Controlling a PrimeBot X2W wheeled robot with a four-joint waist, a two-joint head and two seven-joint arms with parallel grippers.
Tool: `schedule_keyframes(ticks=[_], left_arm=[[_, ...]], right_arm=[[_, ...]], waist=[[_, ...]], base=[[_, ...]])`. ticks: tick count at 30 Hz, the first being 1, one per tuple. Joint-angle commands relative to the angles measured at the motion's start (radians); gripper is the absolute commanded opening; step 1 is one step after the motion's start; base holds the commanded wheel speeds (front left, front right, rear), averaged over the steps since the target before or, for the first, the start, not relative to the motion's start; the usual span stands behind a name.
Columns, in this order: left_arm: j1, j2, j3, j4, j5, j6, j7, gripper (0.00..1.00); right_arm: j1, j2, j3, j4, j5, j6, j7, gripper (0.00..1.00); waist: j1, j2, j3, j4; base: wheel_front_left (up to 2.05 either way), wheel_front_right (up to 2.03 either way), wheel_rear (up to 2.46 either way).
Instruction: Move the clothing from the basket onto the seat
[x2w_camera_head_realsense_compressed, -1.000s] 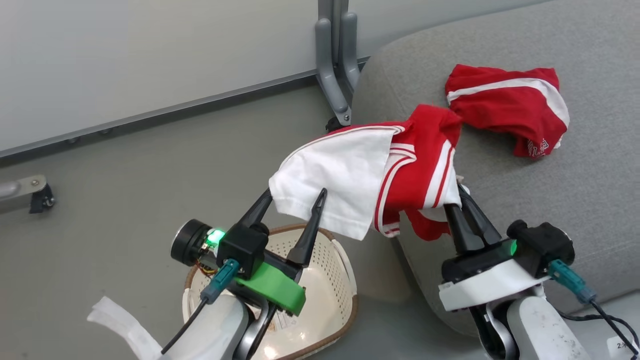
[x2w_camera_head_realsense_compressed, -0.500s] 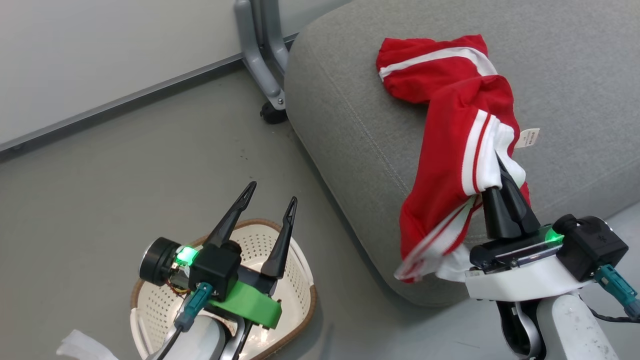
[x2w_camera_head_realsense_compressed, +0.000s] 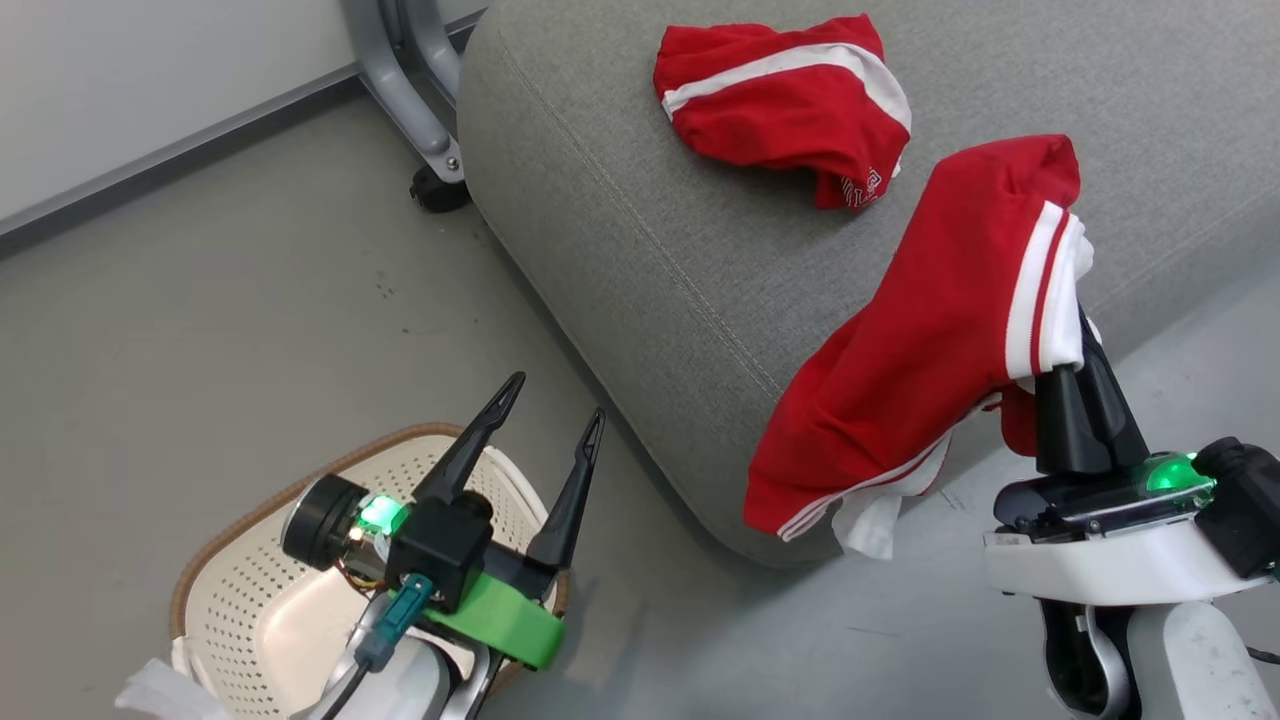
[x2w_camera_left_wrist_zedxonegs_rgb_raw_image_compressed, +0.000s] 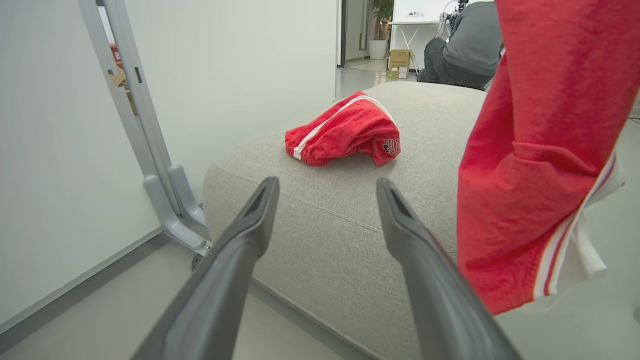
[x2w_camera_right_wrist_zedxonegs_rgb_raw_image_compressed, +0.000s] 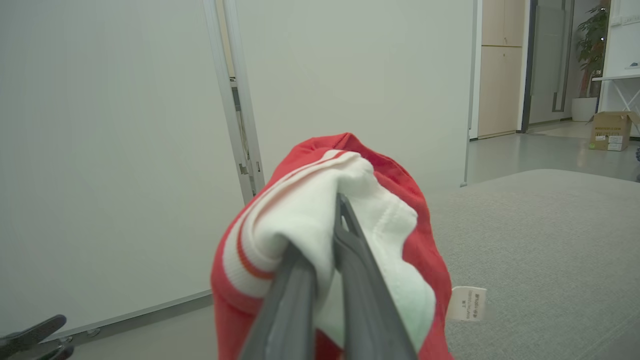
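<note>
One red garment with a white stripe and white lettering (x2w_camera_head_realsense_compressed: 780, 95) (x2w_camera_left_wrist_zedxonegs_rgb_raw_image_compressed: 345, 130) lies crumpled on the light-grey seat (x2w_camera_head_realsense_compressed: 640, 250) (x2w_camera_left_wrist_zedxonegs_rgb_raw_image_compressed: 340, 225) (x2w_camera_right_wrist_zedxonegs_rgb_raw_image_compressed: 540, 235). My right gripper (x2w_camera_head_realsense_compressed: 1078, 335) (x2w_camera_right_wrist_zedxonegs_rgb_raw_image_compressed: 340, 200) is shut on the white-striped end of the second red garment (x2w_camera_head_realsense_compressed: 920, 350) (x2w_camera_left_wrist_zedxonegs_rgb_raw_image_compressed: 535, 165) (x2w_camera_right_wrist_zedxonegs_rgb_raw_image_compressed: 310, 210). It hangs over the seat's near edge, its hem dangling above the floor. My left gripper (x2w_camera_head_realsense_compressed: 556, 398) (x2w_camera_left_wrist_zedxonegs_rgb_raw_image_compressed: 327, 185) is open and holds nothing, raised over the cream basket (x2w_camera_head_realsense_compressed: 240, 600), whose brown rim (x2w_camera_head_realsense_compressed: 300, 468) shows at lower left.
A grey metal frame leg with a caster (x2w_camera_head_realsense_compressed: 400, 90) (x2w_camera_left_wrist_zedxonegs_rgb_raw_image_compressed: 165, 190) stands by the seat's far-left corner against a pale wall. A white strip (x2w_camera_head_realsense_compressed: 150, 690) sticks out from my left arm. In the left wrist view a seated person (x2w_camera_left_wrist_zedxonegs_rgb_raw_image_compressed: 465, 45) is far behind the seat.
The head camera has swung, shifting the seat leftward. The garment, spread wide near my left gripper a second ago, now hangs bunched from my right gripper, farther right over the seat's edge.
</note>
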Motion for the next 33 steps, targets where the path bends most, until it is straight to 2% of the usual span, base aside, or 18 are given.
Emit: schedule_keyframes(ticks=[1, 6, 10, 14, 19, 24, 29, 33], left_arm=[[-0.021, 0.008, -0.001, 0.004, 0.007, -0.005, 0.002, 1.0], [-0.039, 0.02, -0.01, -0.01, 0.019, -0.004, 0.024, 1.0], [-0.069, 0.037, -0.019, -0.037, 0.034, -0.018, 0.062, 1.0], [-0.106, 0.044, -0.019, -0.072, 0.04, -0.023, 0.087, 1.0], [-0.172, 0.055, -0.022, -0.097, 0.061, -0.034, 0.106, 1.0], [-0.216, 0.063, -0.012, -0.125, 0.068, -0.038, 0.097, 1.0], [-0.231, 0.061, -0.008, -0.134, 0.068, -0.033, 0.091, 1.0], [-0.239, 0.056, -0.008, -0.128, 0.081, -0.016, 0.086, 1.0]], right_arm=[[0.004, 0.002, -0.002, -0.009, 0.012, -0.001, -0.003, 0.0], [-0.086, 0.004, 0.013, -0.008, 0.076, -0.001, -0.003, 0.0], [-0.231, -0.006, -0.027, 0.012, 0.121, -0.001, -0.003, 0.0], [-0.433, -0.088, -0.065, 0.07, 0.151, -0.001, -0.003, 0.0], [-0.69, -0.271, -0.108, 0.176, 0.189, -0.001, -0.003, 0.0], [-0.91, -0.387, -0.183, 0.337, 0.234, -0.001, -0.003, 0.0], [-0.999, -0.454, -0.183, 0.52, 0.211, -0.001, -0.003, 0.0], [-0.965, -0.451, -0.164, 0.633, 0.189, -0.001, -0.003, 0.0]], waist=[[0.0, -0.0001, 0.028, -0.009], [0.0, -0.0001, 0.088, -0.006], [0.0, -0.0001, 0.181, 0.033], [0.0, -0.0001, 0.284, 0.091], [0.0, -0.0001, 0.405, 0.178], [0.0, -0.0001, 0.476, 0.237], [0.0, -0.0001, 0.519, 0.277], [0.0, -0.0001, 0.54, 0.297]], base=[[0.0, 0.0, 0.0], [0.0, 0.0, 0.0], [0.0, 0.0, 0.0], [0.0, 0.0, 0.0], [0.0, 0.0, 0.0], [0.0, 0.0, 0.0], [0.0, 0.0, 0.0], [0.0, 0.0, 0.0]])
